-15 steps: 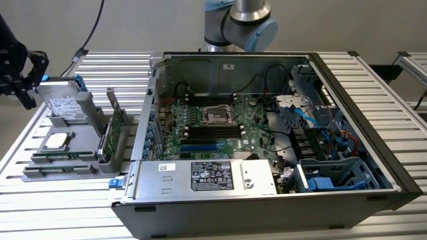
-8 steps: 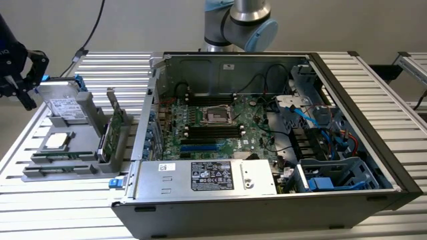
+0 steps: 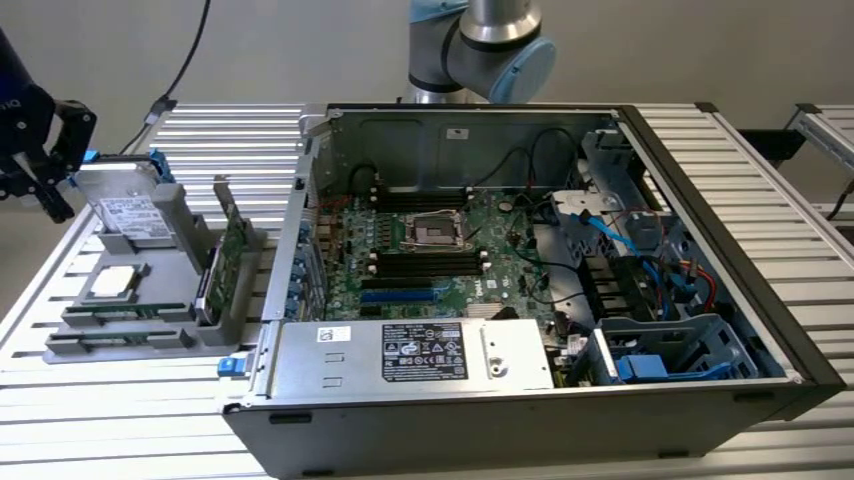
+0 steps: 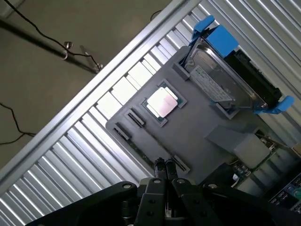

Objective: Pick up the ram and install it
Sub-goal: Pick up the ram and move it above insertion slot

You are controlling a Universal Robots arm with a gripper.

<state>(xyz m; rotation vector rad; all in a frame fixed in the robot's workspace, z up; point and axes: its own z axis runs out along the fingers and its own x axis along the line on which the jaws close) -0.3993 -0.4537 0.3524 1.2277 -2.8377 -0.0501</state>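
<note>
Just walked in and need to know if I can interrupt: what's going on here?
A robot arm is working beside an open computer case. Its end effector, shut and holding nothing, hangs over the grey parts tray on the exterior view's left. The ram lies in that tray near a processor chip and a hard drive, not yet picked up.

Ram (image 3: 127, 312) on tray (image 3: 167, 290); tray beside case (image 3: 534, 440)

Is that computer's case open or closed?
Open: the computer case lies with no cover panel on top, leaving the motherboard inside exposed.
</note>
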